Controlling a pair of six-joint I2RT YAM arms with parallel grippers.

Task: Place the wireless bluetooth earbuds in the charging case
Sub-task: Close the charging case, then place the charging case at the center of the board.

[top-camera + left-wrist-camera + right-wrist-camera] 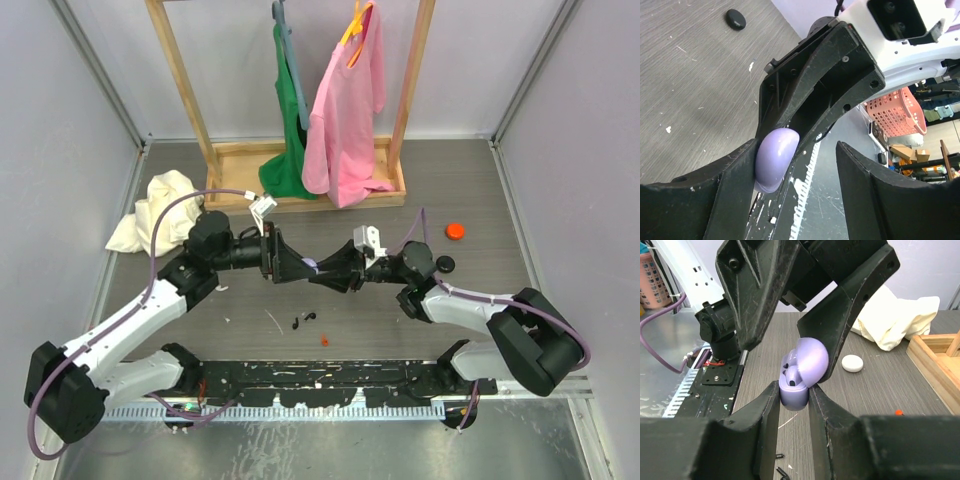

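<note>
My right gripper (793,387) is shut on the base of the lavender charging case (792,396), held above the table. The case's lid (813,361) stands open, and no earbud sits inside. The left gripper (797,150) is open around the lid (774,159). Its left finger (735,175) touches the lid, and its other finger (865,180) is well apart from it. In the top view the left gripper (290,265) and the right gripper (335,275) meet tip to tip at the table's middle, with the case (312,266) between them.
A white round cap (852,363) and a black cap (735,18) lie on the table, with an orange cap (455,231) at the right. Small black bits (305,320) lie near the front. A white cloth (160,205) and a wooden clothes rack (300,160) stand behind.
</note>
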